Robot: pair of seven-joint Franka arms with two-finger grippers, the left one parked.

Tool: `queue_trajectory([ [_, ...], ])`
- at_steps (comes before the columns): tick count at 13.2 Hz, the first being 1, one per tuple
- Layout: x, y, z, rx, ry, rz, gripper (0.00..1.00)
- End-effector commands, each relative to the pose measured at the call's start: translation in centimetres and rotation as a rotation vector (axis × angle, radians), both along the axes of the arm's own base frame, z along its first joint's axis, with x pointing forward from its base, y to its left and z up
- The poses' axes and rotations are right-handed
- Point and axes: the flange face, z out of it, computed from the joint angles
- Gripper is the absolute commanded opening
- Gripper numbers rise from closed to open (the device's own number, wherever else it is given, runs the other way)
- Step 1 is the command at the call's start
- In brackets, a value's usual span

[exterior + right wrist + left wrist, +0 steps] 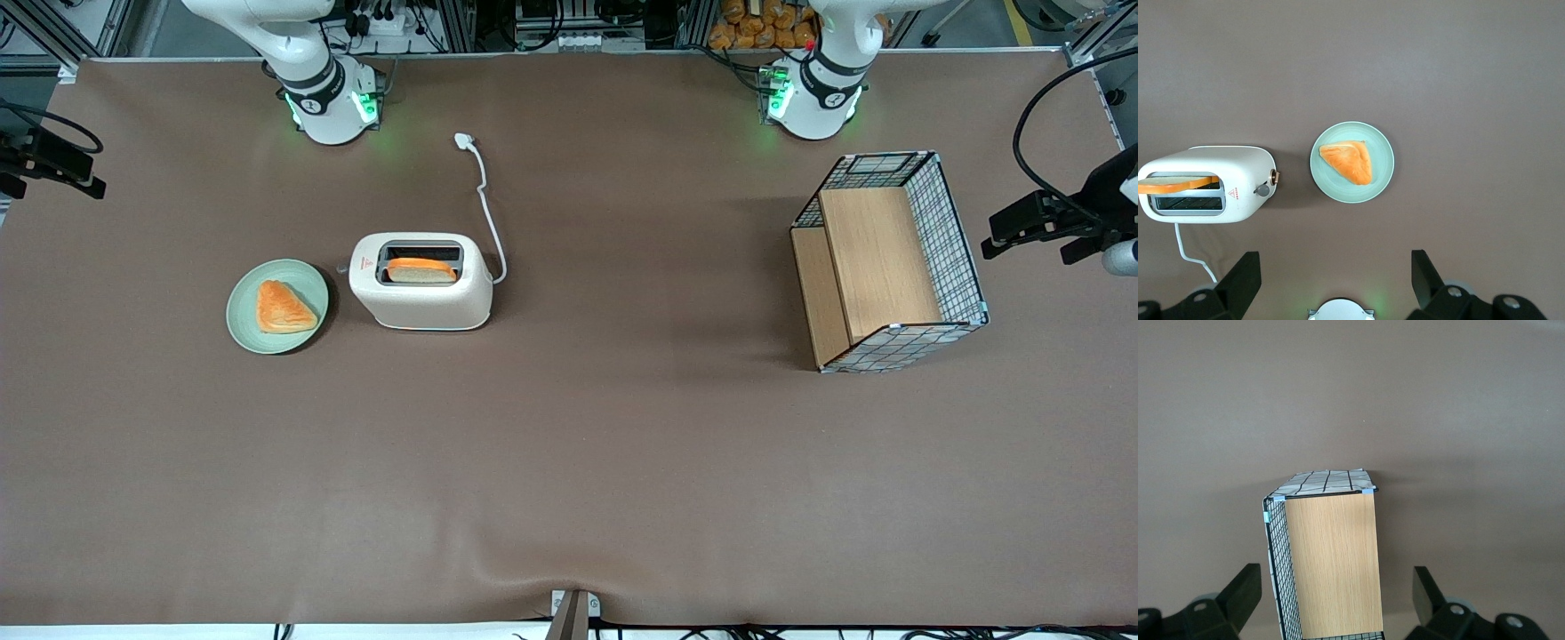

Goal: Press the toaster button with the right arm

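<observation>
Below gripper [1335,265], well apart from it: brown table [569,462] with toaster [1205,183] and plate [1379,137] side by side. Fingers [1241,277] spread wide, open, holding nothing, touching nothing. Hanging high over the working arm's end of the table, looking straight down. Right arm [324,98] base visible near the table's edge, green lights on.

Toaster upright, off to one side of the gripper's line, closer to one finger than the other. Button [1262,190] on the narrow end facing the plate: small grey knob, sticking out, clear of the gripper. Small round brass-coloured dial [1274,177] just beside it on the same end. Red triangle mark [1233,193] on top, near that end.

One bread slice [421,269] standing in the slot nearer the front camera, top edge poking out; second slot dark. White cord [487,213] running from the toaster's other narrow end toward the arm base, plug [464,140] lying loose on the table.

Plate pale green, just beside the button end, not touching the toaster, roughly centred between the fingers. On it, one triangular orange-brown pastry [1348,162], lying flat.

Far from the gripper, toward the parked arm's end: wire basket [956,240] with wooden panels inside, tipped on its side.
</observation>
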Motion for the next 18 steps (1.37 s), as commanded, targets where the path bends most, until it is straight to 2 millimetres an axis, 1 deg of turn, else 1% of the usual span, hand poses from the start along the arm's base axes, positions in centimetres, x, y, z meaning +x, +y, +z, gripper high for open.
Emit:
queue_trajectory([
  [1,-0.3,-0.6,0.0,-0.004,0.013,-0.03,1.0],
  [3,-0.4,-0.7,0.2,0.01,0.014,-0.035,1.0],
  [7,-0.2,0.0,0.3,0.008,0.011,-0.02,1.0],
  [9,0.5,1.3,0.5,-0.001,0.002,0.011,1.0],
  [11,1.5,1.2,0.8,-0.011,-0.008,0.015,1.0],
  [13,1.8,0.8,0.4,-0.012,0.0,0.015,1.0],
  [14,1.8,0.0,0.3,-0.009,0.001,0.0,1.0],
  [17,1.5,-0.2,0.0,-0.01,0.026,-0.02,1.0],
  [18,1.6,0.1,0.0,-0.014,0.026,-0.011,1.0],
])
